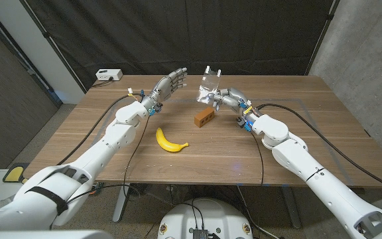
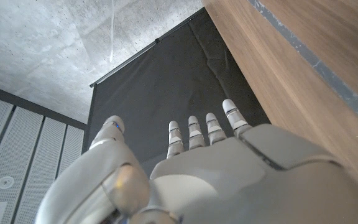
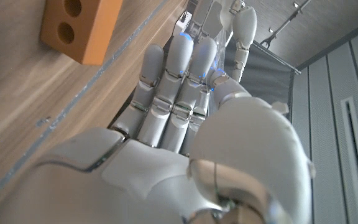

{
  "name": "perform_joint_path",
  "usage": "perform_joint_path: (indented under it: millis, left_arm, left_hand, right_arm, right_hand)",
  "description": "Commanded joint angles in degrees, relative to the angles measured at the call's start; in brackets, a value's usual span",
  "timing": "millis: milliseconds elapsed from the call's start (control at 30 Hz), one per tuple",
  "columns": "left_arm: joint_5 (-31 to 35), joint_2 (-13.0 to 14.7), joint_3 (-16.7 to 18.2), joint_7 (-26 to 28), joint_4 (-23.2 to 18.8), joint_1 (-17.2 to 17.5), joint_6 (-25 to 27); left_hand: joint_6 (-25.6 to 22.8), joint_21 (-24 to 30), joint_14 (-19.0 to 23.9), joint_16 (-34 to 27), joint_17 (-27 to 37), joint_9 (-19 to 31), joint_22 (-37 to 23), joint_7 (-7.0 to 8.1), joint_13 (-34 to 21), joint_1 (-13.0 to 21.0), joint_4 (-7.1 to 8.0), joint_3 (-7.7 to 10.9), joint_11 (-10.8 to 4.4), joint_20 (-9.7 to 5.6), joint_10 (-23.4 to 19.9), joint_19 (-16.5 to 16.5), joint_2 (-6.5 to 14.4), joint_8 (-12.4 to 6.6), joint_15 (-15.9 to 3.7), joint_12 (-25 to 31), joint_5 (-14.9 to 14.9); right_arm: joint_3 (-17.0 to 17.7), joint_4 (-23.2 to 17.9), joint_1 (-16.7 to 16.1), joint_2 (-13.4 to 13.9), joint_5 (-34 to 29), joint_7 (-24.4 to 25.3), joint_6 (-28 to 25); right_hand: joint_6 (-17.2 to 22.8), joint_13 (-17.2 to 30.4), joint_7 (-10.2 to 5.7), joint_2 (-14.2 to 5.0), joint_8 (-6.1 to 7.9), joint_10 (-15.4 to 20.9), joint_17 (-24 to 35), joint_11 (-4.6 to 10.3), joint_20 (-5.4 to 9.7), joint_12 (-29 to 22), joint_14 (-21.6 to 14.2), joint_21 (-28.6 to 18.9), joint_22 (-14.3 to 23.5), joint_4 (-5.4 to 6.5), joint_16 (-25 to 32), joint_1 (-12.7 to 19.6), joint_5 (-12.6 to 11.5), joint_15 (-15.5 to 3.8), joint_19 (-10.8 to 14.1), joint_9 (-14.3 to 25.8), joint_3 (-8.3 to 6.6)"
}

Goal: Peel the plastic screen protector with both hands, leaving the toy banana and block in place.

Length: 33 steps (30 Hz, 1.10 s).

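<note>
My right hand [image 1: 223, 99] holds the clear plastic screen protector [image 1: 211, 82] up above the table's far middle; the sheet stands upright with small tabs at its top. In the right wrist view my right hand [image 3: 185, 118] has its fingers close together against the sheet [image 3: 194, 22]. My left hand [image 1: 170, 82] hangs a little to the left of the sheet, fingers spread and holding nothing, apart from the plastic. The left wrist view has that hand [image 2: 191, 168] against the black curtain. The orange block [image 1: 205, 117] [image 3: 79, 25] lies just below the right hand. The toy banana [image 1: 170, 141] lies nearer the front.
A white box [image 1: 108, 74] sits at the wooden table's [image 1: 310, 133] far left corner. A black curtain [image 1: 178, 33] hangs behind the table, and a concrete wall [image 1: 370, 46] stands at the right. Cables run along both arms.
</note>
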<state>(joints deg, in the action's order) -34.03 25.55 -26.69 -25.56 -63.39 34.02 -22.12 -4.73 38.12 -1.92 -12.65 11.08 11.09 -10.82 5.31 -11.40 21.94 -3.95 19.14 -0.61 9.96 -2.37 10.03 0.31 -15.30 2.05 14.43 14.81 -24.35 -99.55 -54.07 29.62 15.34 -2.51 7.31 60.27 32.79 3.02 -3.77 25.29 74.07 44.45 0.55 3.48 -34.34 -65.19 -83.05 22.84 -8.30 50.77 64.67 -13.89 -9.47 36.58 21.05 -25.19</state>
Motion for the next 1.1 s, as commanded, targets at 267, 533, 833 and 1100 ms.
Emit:
perform_joint_path:
  millis: [267,533,833,1100]
  left_arm:
    - [-3.98,0.54,0.82,-7.95,-3.62,1.73,-6.14]
    - [-4.63,1.27,1.72,-8.2,-6.71,3.3,-6.81]
    - [4.41,3.9,1.72,2.66,-13.55,5.52,-6.13]
    - [9.55,4.1,0.93,8.0,-15.85,5.24,-5.29]
  left_hand:
    - [-1.46,-0.55,-0.17,0.22,0.3,0.44,-0.26,-0.93,-0.57,0.78,-1.09,-1.11,0.43,1.84,-1.65,6.25,-2.44,-0.31,0.48,0.58,-0.57]
    - [-2.72,-0.9,-0.34,0.26,0.33,0.66,-0.31,0.27,-0.91,3.11,-2.32,-0.65,-0.41,1.92,-1.73,5.98,-2.43,-0.64,0.12,0.61,-0.5]
    - [-8.23,-0.68,2.47,-0.53,0.15,1.34,-0.28,3.17,-1.73,16.13,-6.23,3.88,-3.38,1.77,-4.36,1.41,0.19,-2.63,-1.21,1.32,-1.38]
    - [-13.15,-0.38,4.7,-0.79,-0.02,1.75,-0.18,3.8,-2.09,25.33,-6.49,6.13,-5.61,0.96,-6.87,-2.08,-0.65,-4.84,-2.35,1.67,-2.54]
  right_arm:
    - [-6.09,-4.38,0.4,5.87,-15.91,14.63,-0.93]
    - [-7.35,-7.03,0.39,6.53,-22.92,18.56,-7.02]
    - [-9.07,-7.38,0.43,7.48,-30.72,21.44,-5.59]
    - [-10.02,-7.87,0.24,8.44,-35.86,22.88,-2.43]
  right_hand:
    - [3.74,1.29,0.07,1.06,0.77,0.47,1.7,0.25,7.4,-1.05,-1.57,-0.66,-1.25,-0.23,-0.18,-0.62,-1.4,-3.47,0.19,0.93,-1.38]
    - [4.17,2.23,-0.02,1.93,1.13,1.08,3.34,0.64,7.63,-1.77,-2.3,-1.68,-1.69,-0.3,0.2,-1.15,-2.8,-3.56,0.55,1.54,-2.43]
    - [4.15,2.47,-0.19,2.2,1.28,0.99,4.24,0.71,7.8,-1.79,-2.02,-2.52,-2.0,-0.25,0.03,-1.49,-3.74,-3.58,-0.07,2.05,-3.17]
    - [4.19,2.63,-0.43,2.23,1.23,0.7,4.6,0.87,7.78,-1.71,-1.68,-3.29,-2.41,-0.17,-0.26,-1.72,-4.32,-3.65,-0.67,2.15,-3.53]
